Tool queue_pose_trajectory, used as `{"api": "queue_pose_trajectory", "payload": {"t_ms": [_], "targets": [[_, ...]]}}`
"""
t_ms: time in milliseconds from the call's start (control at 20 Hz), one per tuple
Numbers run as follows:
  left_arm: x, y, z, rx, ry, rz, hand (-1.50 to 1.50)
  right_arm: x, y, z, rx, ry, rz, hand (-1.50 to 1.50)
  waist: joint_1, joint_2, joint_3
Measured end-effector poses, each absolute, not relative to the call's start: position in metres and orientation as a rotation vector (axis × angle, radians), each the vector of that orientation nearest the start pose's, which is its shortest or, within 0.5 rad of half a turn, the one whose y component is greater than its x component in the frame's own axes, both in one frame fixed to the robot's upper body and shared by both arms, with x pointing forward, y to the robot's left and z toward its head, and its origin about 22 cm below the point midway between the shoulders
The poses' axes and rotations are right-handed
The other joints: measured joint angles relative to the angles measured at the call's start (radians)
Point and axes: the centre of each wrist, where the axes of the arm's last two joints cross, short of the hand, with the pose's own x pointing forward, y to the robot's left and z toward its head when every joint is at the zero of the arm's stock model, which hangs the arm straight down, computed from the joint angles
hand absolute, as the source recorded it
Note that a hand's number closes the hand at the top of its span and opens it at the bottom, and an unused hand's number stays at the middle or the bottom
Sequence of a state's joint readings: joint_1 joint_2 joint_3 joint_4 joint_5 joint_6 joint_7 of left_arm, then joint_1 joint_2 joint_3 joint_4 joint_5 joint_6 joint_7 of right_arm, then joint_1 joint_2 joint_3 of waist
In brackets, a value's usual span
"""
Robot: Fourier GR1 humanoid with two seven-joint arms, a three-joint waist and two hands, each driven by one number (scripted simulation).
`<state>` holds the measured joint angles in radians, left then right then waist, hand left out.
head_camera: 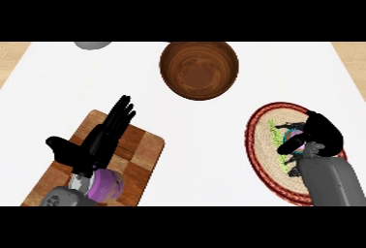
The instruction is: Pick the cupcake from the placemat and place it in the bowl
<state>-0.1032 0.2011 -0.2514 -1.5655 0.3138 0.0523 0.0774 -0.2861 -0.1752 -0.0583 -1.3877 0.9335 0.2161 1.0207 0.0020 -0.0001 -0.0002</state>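
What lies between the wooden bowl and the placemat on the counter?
Nothing: in the head view, only bare white counter separates the wooden bowl from the placemat, where the right hand is.

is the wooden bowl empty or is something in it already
Empty: the wooden bowl shows only bare wood grain inside. The right hand is curled over something on the placemat.

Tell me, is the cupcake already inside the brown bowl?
No, the wooden bowl holds nothing, and the right hand is down over the round placemat, curled around something there.
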Motion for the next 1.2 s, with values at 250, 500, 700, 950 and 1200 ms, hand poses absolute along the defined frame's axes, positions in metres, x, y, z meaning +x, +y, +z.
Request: {"api": "queue_pose_trajectory", "payload": {"t_ms": [250,500,700,950,1200], "targets": [[0.265,0.205,0.021,-0.259,-1.506,-0.118,0.0,0.316,-0.257,0.032,-1.048,-0.499,0.498,1.5,0.0,0.0,-0.001],[0.27,0.204,0.022,-0.258,-1.51,-0.117,0.0,0.319,-0.254,0.03,-1.069,-0.522,0.516,1.5,-0.001,-0.002,-0.003],[0.264,0.199,0.016,-0.26,-1.507,-0.112,0.0,0.315,-0.258,0.023,-1.092,-0.529,0.535,1.5,-0.001,-0.003,-0.003],[0.269,0.187,0.026,-0.293,-1.52,-0.144,0.0,0.314,-0.166,0.024,-0.996,-0.744,0.898,1.5,0.044,0.002,-0.003],[0.27,0.178,0.024,-0.327,-1.515,-0.18,0.0,0.298,-0.075,0.034,-0.879,-0.981,1.299,1.5,0.095,0.01,-0.001]]}}
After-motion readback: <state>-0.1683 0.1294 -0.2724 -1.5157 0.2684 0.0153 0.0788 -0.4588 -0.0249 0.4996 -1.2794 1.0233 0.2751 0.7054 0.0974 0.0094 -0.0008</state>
